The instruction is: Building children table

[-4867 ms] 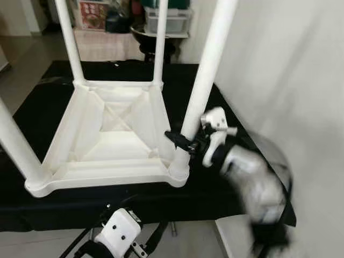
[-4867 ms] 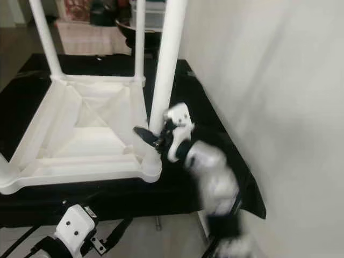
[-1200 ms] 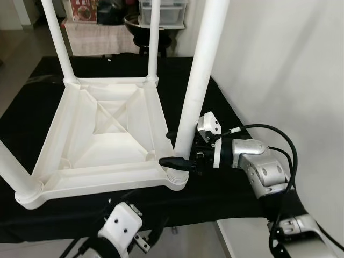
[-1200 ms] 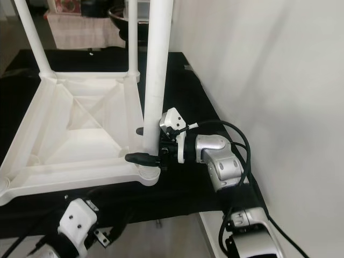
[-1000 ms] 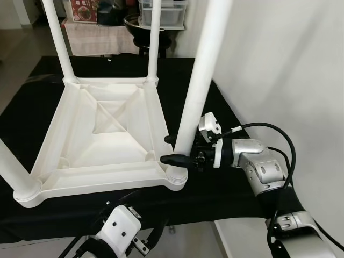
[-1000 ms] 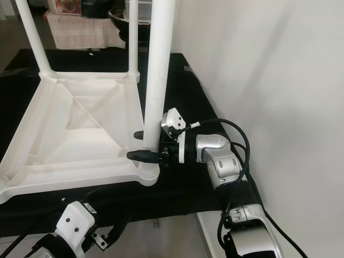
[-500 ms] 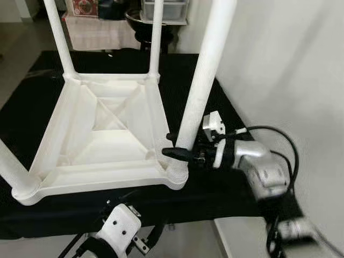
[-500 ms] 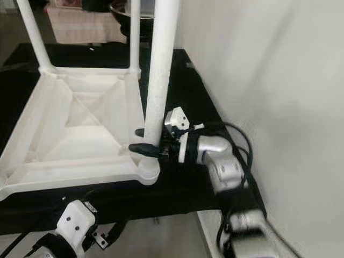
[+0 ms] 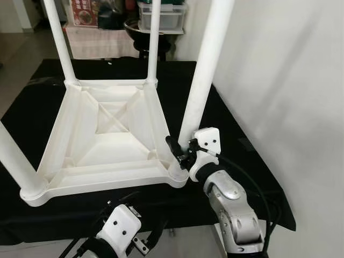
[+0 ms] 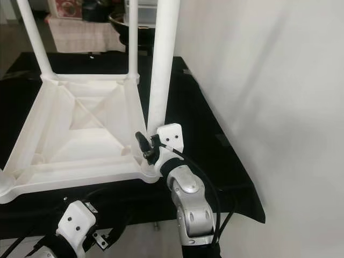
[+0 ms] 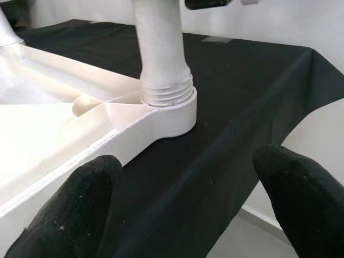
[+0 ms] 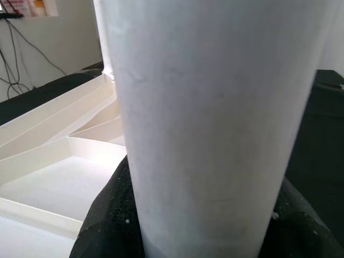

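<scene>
The right gripper (image 9: 180, 152) had been swung round from the side to nearer the robot, and was clamped low on the near-right leg (image 9: 200, 88) of the upturned children table (image 9: 107, 140), just above its socket: apparently re-gripped for another tightening turn. The left gripper (image 11: 188, 207) was held wide, below. No writing was legible.

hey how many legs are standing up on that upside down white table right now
4. One at each corner: far left leg, far right leg, near left leg, and near right leg, gripped low down by the right gripper.
</scene>
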You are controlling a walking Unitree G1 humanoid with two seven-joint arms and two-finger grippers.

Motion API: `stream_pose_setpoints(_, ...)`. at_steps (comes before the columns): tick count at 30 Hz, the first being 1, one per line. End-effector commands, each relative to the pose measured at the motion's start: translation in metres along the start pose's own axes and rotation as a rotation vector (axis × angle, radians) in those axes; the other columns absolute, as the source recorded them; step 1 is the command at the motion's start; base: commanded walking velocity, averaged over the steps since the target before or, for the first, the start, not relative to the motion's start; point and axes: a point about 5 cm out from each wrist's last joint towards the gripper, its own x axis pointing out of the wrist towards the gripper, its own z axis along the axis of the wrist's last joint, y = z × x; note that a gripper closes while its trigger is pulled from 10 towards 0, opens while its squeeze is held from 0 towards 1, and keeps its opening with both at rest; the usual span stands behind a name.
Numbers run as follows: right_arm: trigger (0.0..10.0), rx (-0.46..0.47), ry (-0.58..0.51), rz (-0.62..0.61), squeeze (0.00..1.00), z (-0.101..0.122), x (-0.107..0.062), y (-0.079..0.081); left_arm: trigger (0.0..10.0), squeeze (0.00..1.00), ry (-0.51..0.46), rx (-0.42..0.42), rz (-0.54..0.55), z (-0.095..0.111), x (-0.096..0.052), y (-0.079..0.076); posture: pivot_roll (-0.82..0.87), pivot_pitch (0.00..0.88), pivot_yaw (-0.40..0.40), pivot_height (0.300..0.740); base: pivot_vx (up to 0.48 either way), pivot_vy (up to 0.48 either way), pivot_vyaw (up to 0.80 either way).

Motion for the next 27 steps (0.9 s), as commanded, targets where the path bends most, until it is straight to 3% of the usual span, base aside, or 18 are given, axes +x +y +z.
stream_pose_setpoints(1,10.0,0.045,0.122,0.067,0.0,-0.024,0.001,0.004,10.0,0.0,-0.001,-0.003,0.001,-0.001,0.0,0.0,0.03,0.124,-0.1,0.74,0.0,0.0,0.0)
stream_pose_setpoints(2,10.0,0.046,0.1,0.152,0.0,-0.017,0.003,0.007,10.0,0.0,-0.001,-0.003,0.003,-0.001,0.0,0.001,0.03,0.124,-0.1,0.74,0.0,0.0,0.0)
stream_pose_setpoints(4,10.0,0.046,0.1,0.152,0.0,-0.017,0.003,0.007,10.0,0.0,-0.001,-0.003,0.003,-0.001,0.0,0.001,0.03,0.124,-0.1,0.74,0.0,0.0,0.0)
stream_pose_setpoints(5,10.0,0.059,0.068,0.263,1.0,-0.008,0.006,0.007,10.0,0.0,-0.002,-0.003,0.003,-0.001,0.001,0.0,0.03,0.123,-0.1,0.74,0.0,0.0,0.0)
stream_pose_setpoints(6,10.0,0.059,0.068,0.263,1.0,-0.008,0.006,0.007,10.0,0.0,-0.002,-0.003,0.003,-0.001,0.001,0.0,0.03,0.123,-0.1,0.74,0.0,0.0,0.0)
stream_pose_setpoints(8,10.0,0.061,0.006,0.496,1.0,0.012,0.006,0.006,10.0,0.0,-0.004,-0.004,0.002,-0.001,0.002,0.0,0.03,0.123,-0.103,0.74,0.0,0.0,0.0)
stream_pose_setpoints(9,10.0,0.061,0.006,0.496,1.0,0.012,0.006,0.006,10.0,0.0,-0.004,-0.004,0.002,-0.001,0.002,0.0,0.03,0.123,-0.103,0.74,0.0,0.0,0.0)
stream_pose_setpoints(11,10.0,-0.027,-0.005,0.694,1.0,0.02,0.006,-0.003,10.0,0.0,-0.006,-0.005,0.003,-0.001,0.002,0.0,0.03,0.126,-0.105,0.74,0.0,0.0,0.0)
stream_pose_setpoints(12,10.0,-0.027,-0.005,0.694,1.0,0.02,0.006,-0.003,10.0,0.0,-0.006,-0.005,0.003,-0.001,0.002,0.0,0.03,0.126,-0.105,0.74,0.0,0.0,0.0)
stream_pose_setpoints(13,10.0,-0.066,0.007,0.763,0.0,0.021,0.009,-0.009,10.0,0.0,-0.007,-0.006,0.003,0.0,0.001,0.0,0.04,0.13,-0.105,0.74,0.0,0.0,0.0)
stream_pose_setpoints(20,10.0,-0.073,0.015,0.895,0.0,0.032,0.027,-0.021,10.0,0.0,-0.006,-0.008,0.004,0.002,-0.002,-0.002,0.05,0.148,-0.104,0.74,0.0,0.0,0.0)
stream_pose_setpoints(21,8.4,-0.061,0.013,0.916,0.0,0.034,0.029,-0.022,10.0,0.0,-0.004,-0.009,0.003,0.002,-0.003,-0.003,0.06,0.152,-0.103,0.74,0.0,0.0,0.0)
stream_pose_setpoints(23,8.4,-0.052,0.011,0.929,0.0,0.036,0.031,-0.022,10.0,0.0,-0.004,-0.01,0.003,0.002,-0.004,-0.003,0.06,0.153,-0.103,0.74,0.0,0.0,0.0)
stream_pose_setpoints(24,2.6,-0.048,0.012,0.951,0.0,0.037,0.032,-0.023,10.0,0.0,-0.002,-0.01,0.002,0.003,-0.004,-0.004,0.06,0.16,-0.102,0.74,0.0,0.0,0.0)
stream_pose_setpoints(25,2.6,-0.048,0.012,0.951,0.0,0.037,0.032,-0.023,10.0,0.0,-0.002,-0.01,0.002,0.003,-0.004,-0.004,0.06,0.16,-0.102,0.74,0.0,0.0,0.0)
stream_pose_setpoints(26,0.0,-0.047,0.016,0.974,0.0,0.038,0.032,-0.023,10.0,0.0,-0.001,-0.011,0.001,0.003,-0.005,-0.004,0.06,0.163,-0.101,0.74,0.0,0.0,0.0)
stream_pose_setpoints(27,0.0,-0.047,0.016,0.974,0.0,0.038,0.032,-0.023,10.0,0.0,-0.001,-0.011,0.001,0.003,-0.005,-0.004,0.06,0.163,-0.101,0.74,0.0,0.0,0.0)
